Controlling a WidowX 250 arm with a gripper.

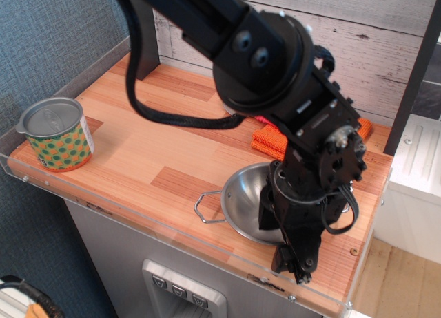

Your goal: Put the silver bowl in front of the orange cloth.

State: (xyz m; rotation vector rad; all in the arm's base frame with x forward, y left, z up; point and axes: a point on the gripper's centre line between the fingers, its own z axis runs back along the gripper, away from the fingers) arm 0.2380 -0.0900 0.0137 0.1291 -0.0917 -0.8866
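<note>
The silver bowl stands upright on the wooden tabletop, its wire loop handle pointing left. It sits just in front of the orange cloth, which lies behind it and is largely hidden by the arm. My gripper hangs over the bowl's right rim with its black fingers pointing down toward the table's front edge. The jaws look parted and hold nothing. The bowl's right side is hidden behind the gripper.
A lidded metal can with an orange-green dotted label stands at the far left. A clear plastic lip runs along the table's front edge. A white plank wall backs the table.
</note>
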